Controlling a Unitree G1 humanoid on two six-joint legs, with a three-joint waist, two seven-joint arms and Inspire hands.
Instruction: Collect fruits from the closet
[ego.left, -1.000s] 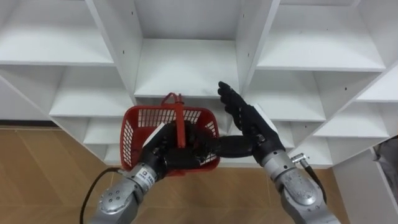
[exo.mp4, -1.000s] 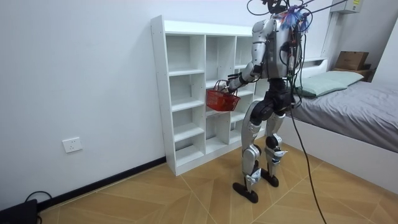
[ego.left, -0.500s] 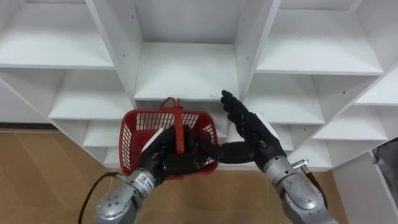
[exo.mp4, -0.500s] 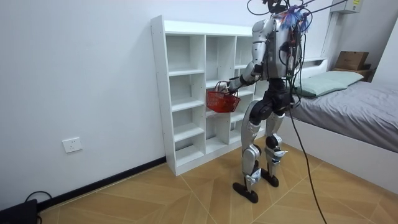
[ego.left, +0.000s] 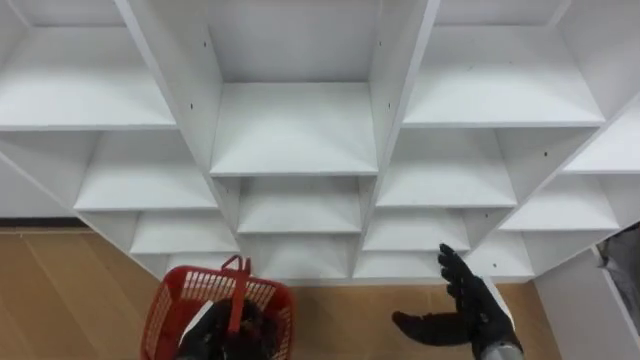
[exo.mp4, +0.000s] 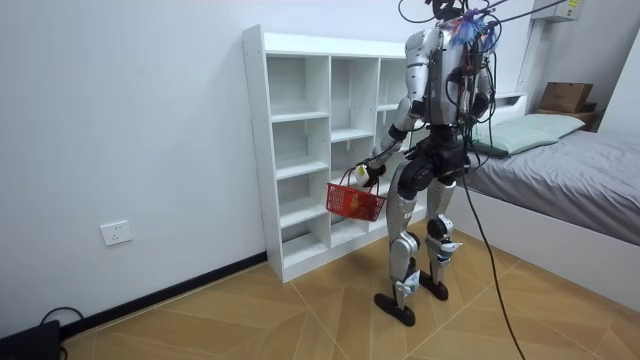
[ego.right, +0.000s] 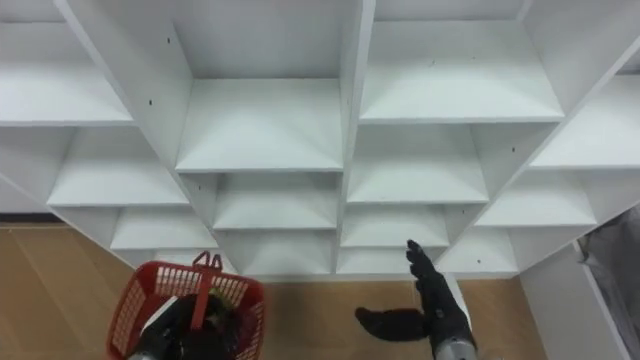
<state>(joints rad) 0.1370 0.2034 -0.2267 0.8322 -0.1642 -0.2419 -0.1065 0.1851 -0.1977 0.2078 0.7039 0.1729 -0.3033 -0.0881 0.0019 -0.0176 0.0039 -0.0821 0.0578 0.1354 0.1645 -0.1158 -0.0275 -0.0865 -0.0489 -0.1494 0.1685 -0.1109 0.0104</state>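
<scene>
Your red basket (ego.left: 165, 305) hangs low before the closet (ego.left: 295, 130), your left hand (ego.left: 210, 338) curled round its upright handle (ego.left: 237, 290). Keep the hold mid-handle so the light, stiff mesh hangs level. The right hand (ego.left: 470, 315) hovers beside it, fingers spread and holding nothing. Whether fruit lies inside you cannot tell. Expect it to be smooth and easily bruised, so cup it rather than pinch.

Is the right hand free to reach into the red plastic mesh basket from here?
Probably yes: the open right hand sits beside the red plastic mesh basket, only wooden floor between them; the left hand gripping the handle crowds the opening.
</scene>
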